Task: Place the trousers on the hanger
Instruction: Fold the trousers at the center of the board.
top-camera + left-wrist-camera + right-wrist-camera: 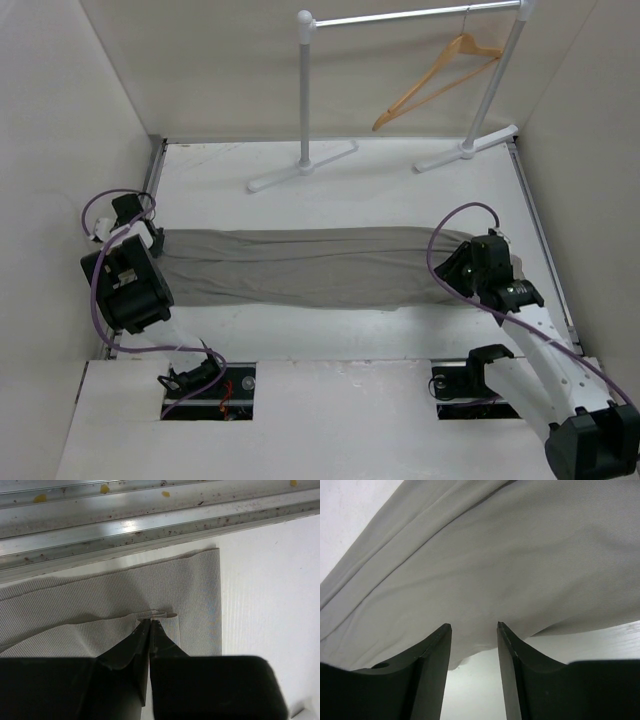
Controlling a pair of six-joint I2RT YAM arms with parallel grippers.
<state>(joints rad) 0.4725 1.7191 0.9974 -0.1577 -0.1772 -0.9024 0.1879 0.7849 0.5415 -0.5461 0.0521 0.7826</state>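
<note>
Top external: flat, outstretched grey-taupe trousers (pixel 300 268)

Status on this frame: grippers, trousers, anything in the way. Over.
Left gripper shut, pinching one end of grey-taupe cloth trousers, flat on white table. Right gripper open at other end. Light tan wooden hanger bare on white-and-silver metal rail.

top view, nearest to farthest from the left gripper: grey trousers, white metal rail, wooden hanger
1. soft grey-taupe cloth trousers, pinched in the left gripper itself
2. white-and-silver metal clothes rail, back centre
3. light tan wooden hanger, hung far right
</note>
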